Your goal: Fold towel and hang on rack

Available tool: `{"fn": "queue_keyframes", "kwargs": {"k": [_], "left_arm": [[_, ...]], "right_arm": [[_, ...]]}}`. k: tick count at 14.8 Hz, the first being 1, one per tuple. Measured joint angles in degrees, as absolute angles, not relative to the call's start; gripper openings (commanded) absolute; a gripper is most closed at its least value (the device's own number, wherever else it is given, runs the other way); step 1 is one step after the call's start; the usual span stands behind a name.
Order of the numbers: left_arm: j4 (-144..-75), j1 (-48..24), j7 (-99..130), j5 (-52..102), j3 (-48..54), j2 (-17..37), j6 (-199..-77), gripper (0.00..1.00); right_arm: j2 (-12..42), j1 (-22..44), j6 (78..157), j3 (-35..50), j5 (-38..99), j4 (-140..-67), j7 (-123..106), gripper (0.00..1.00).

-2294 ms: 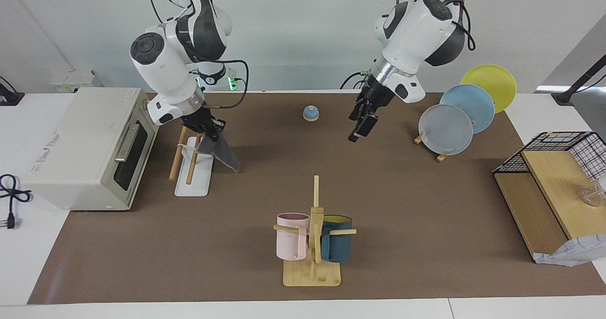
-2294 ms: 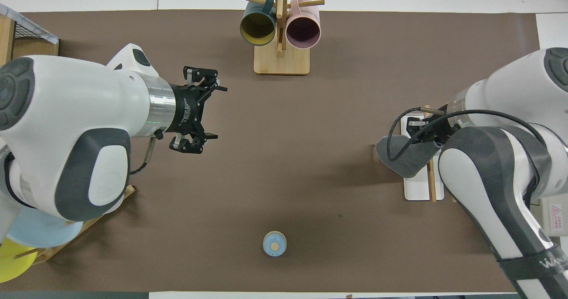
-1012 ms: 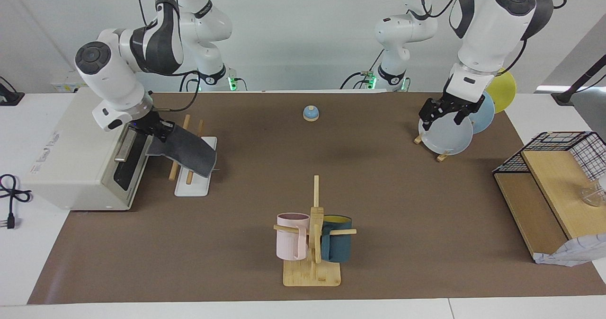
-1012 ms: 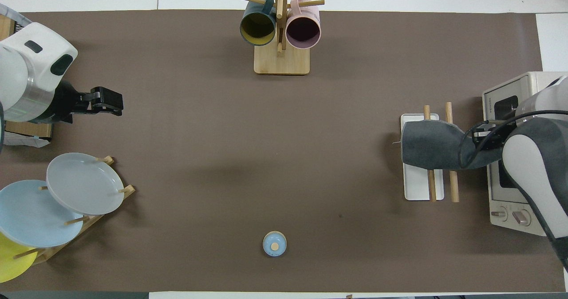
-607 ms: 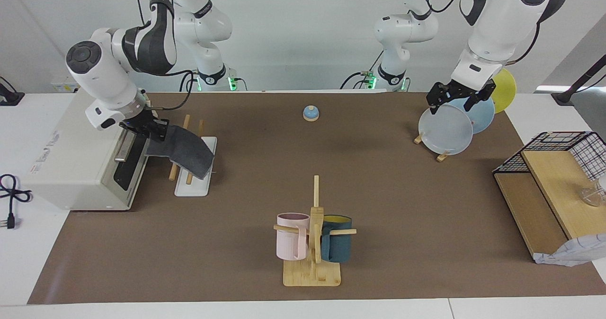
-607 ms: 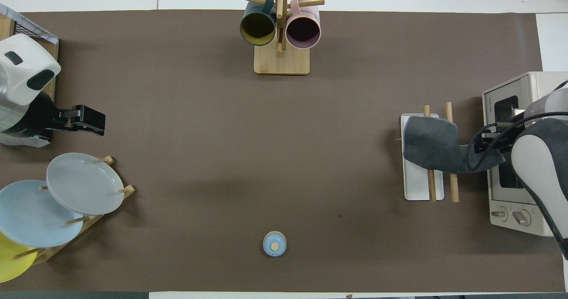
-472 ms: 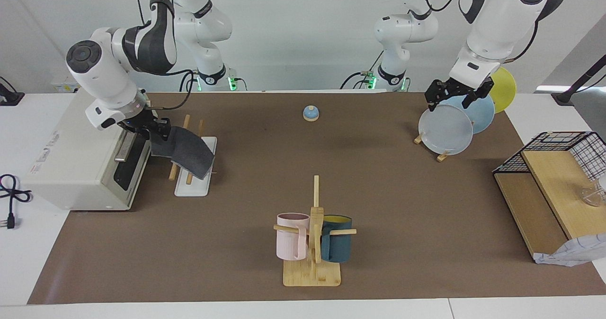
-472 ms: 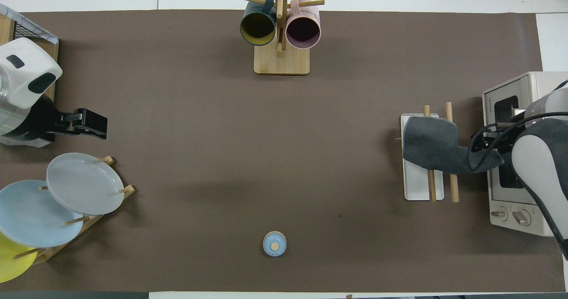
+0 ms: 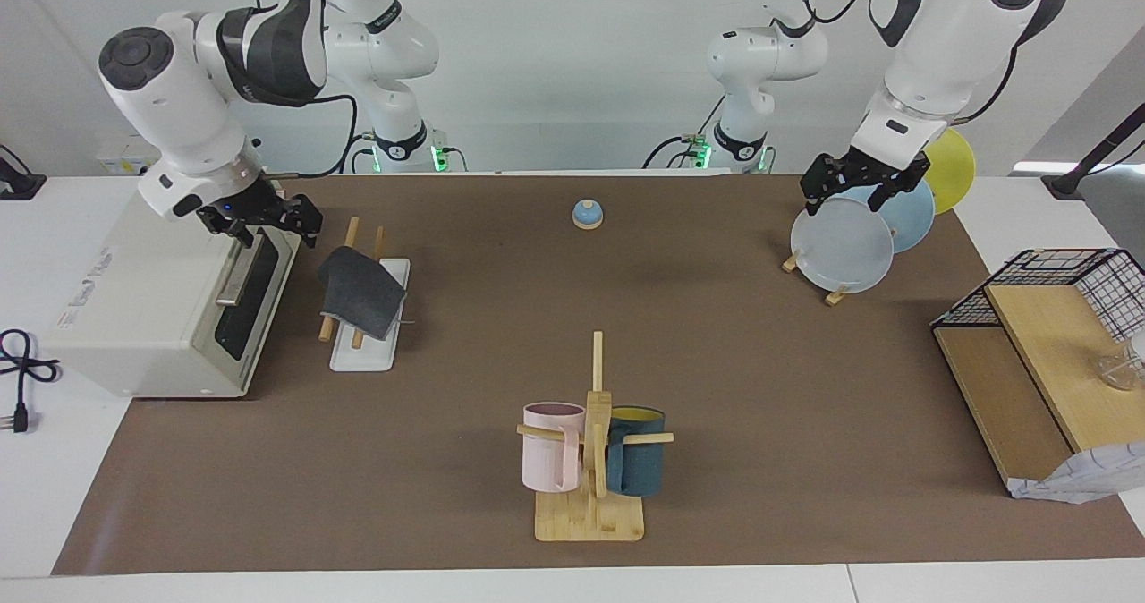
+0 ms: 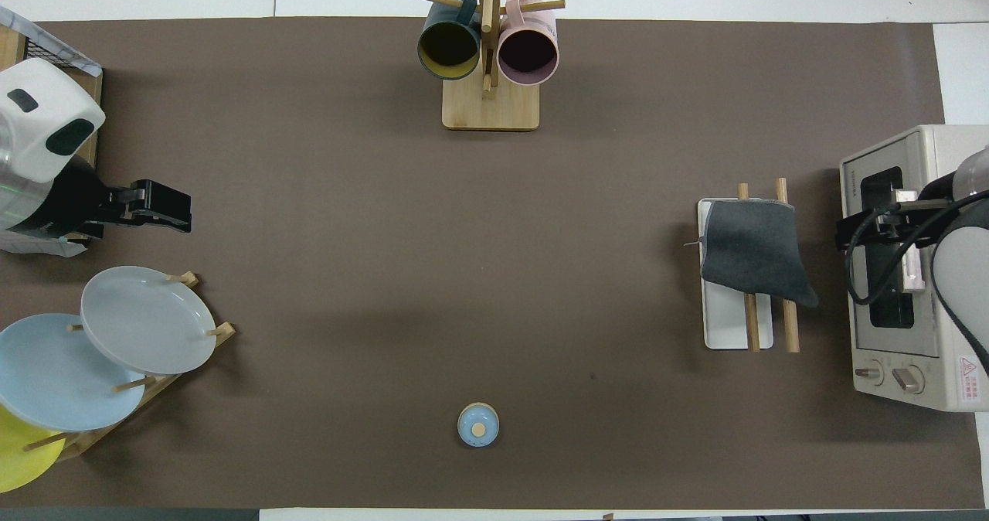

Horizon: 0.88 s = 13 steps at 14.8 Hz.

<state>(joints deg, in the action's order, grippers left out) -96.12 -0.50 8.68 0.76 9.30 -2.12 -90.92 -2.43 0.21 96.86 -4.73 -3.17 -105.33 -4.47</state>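
The towel (image 9: 360,292) (image 10: 751,252) shows its dark grey face and hangs folded over the two slanted dowels of the rack (image 9: 362,352) (image 10: 726,328); nothing holds it. One corner droops past the dowel beside the oven. My right gripper (image 9: 262,223) (image 10: 869,223) is open and empty, up in the air over the toaster oven's door, apart from the towel. At the left arm's end of the table, my left gripper (image 9: 848,194) (image 10: 158,206) hangs open and empty beside the plates.
A toaster oven (image 9: 152,290) (image 10: 904,274) stands right beside the rack. A mug tree (image 9: 590,460) (image 10: 488,103) with two mugs stands farther from the robots. A small blue bell (image 9: 587,215), a plate stand (image 9: 841,245) and a wire-topped wooden shelf (image 9: 1038,352) are also here.
My right gripper opened, let go of the towel, and rose back over the oven. The freed end of the towel dropped onto the rack. The left gripper moved out to the left arm's end of the table.
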Motion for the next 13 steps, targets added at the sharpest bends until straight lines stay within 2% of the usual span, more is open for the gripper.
{"fn": "queue_keyframes", "kwargs": {"k": [5,13], "left_arm": [[-96.2,-0.2,8.7,0.8,9.2,-1.6,-91.7,1.0],[-96.2,0.6,6.4,0.8,9.2,-1.6,-92.0,1.0]], "right_arm": [[-2.6,2.9,85.5,-4.5,-3.7,-96.3,-4.6,1.0],[-1.5,3.9,84.6,-4.8,-3.7,-92.5,-4.6,1.0]]}}
